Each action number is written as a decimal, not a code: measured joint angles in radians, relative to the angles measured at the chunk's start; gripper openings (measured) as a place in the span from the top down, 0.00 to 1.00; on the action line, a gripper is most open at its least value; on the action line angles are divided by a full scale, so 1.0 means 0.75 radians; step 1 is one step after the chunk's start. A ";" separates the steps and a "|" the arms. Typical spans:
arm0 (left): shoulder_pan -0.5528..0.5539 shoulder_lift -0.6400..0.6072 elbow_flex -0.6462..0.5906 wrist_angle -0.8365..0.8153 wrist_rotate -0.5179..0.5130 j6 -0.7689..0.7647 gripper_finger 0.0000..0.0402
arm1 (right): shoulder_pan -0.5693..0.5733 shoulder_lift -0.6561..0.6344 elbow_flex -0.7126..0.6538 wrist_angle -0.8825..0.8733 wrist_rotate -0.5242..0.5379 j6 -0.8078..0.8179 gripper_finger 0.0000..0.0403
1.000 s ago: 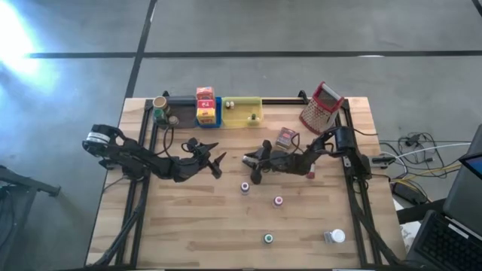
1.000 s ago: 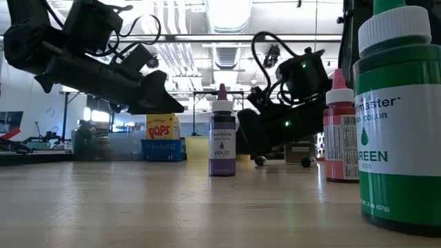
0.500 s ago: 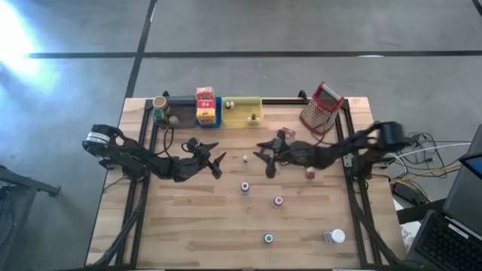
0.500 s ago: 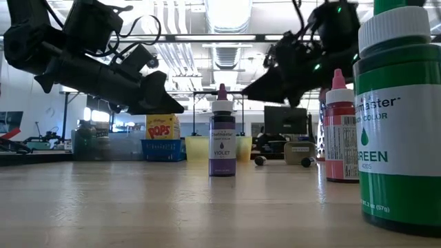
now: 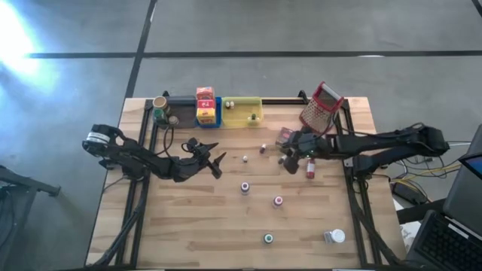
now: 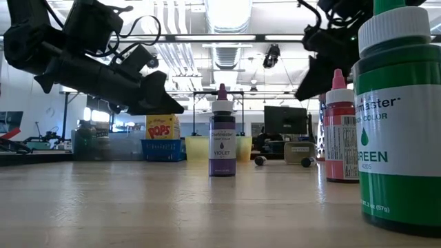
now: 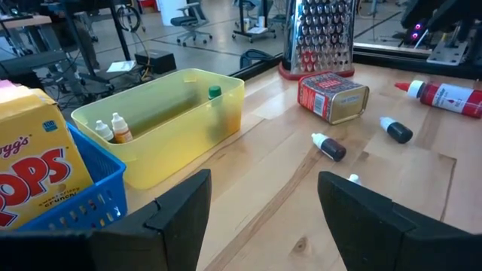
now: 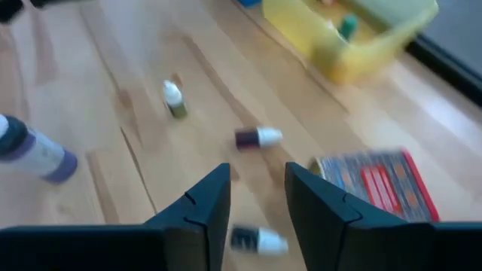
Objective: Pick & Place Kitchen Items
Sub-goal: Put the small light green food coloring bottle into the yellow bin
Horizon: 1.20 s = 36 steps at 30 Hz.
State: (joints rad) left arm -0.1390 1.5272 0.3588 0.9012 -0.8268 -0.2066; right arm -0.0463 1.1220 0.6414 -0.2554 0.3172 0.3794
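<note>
We noted the right gripper [image 5: 290, 159] at centre right of the high view, above the table, jaws parted with nothing between them, in its own wrist view a tiny dark vial [image 8: 257, 138] ahead and another [image 8: 257, 241] just beyond the finger [image 8: 202, 205]. The left gripper [image 5: 213, 159] hung at centre left, wide apart and empty.

Loose items lay across the table [image 5: 188, 233]: two small vials [image 5: 263, 148] and [image 5: 245, 158] at centre, a red tin [image 7: 332, 96] on its side near the grater [image 5: 321, 107], a red bottle [image 5: 309, 170] lying right of centre, violet [image 6: 222, 132], pink-capped [image 5: 278, 201] and green [image 5: 268, 239] bottles upright lower in the frame, and a white-capped one [image 5: 334, 237] at lower right. The yellow tray [image 7: 181, 124] already held a few vials.

We judged the vials light, rigid and round, likely to roll or squirt out of a pinch. We would grip across the body midway, jaws square to its long axis.
</note>
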 joint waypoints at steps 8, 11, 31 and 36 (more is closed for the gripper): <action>0.001 0.000 0.000 -0.005 0.000 0.004 0.38 | -0.001 -0.074 0.003 -0.296 -0.001 0.175 0.75; 0.001 0.000 0.000 -0.006 -0.001 0.005 0.38 | -0.001 -0.072 0.002 -0.373 0.000 0.188 0.77; 0.169 0.000 0.127 -0.255 0.532 0.142 0.38 | -0.001 -0.071 0.001 -0.422 -0.001 0.178 0.92; 0.250 0.001 0.224 -0.372 0.755 0.238 0.38 | 0.000 -0.071 0.000 -0.418 -0.001 0.179 0.91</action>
State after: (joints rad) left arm 0.0486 1.5276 0.5269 0.6221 -0.2608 -0.0283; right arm -0.0463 1.0691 0.6415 -0.5690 0.3168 0.5133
